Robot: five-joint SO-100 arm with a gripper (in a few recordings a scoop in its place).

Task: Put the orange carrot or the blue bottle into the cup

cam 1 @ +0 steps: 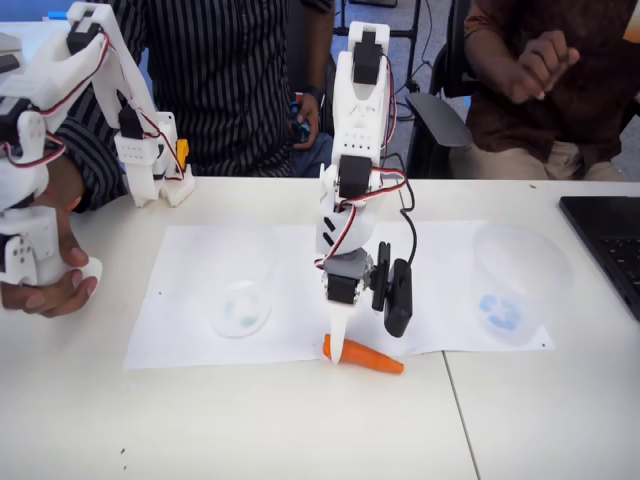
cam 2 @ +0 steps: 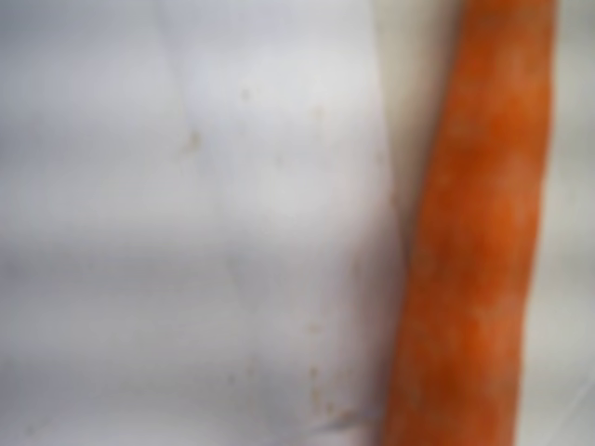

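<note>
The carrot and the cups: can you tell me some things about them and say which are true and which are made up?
1. The orange carrot lies on the table at the front edge of the white paper. True.
2. The carrot is already inside the cup. False: it lies outside, to the right of that cup in the fixed view.
3. The gripper is right down at the carrot. True.
4. There is one clear cup. False: a wider clear cup stands further right.
5. The wrist view shows the carrot very close. True.

Orange carrot (cam 1: pixel 366 355), white paper (cam 1: pixel 200 290)
</note>
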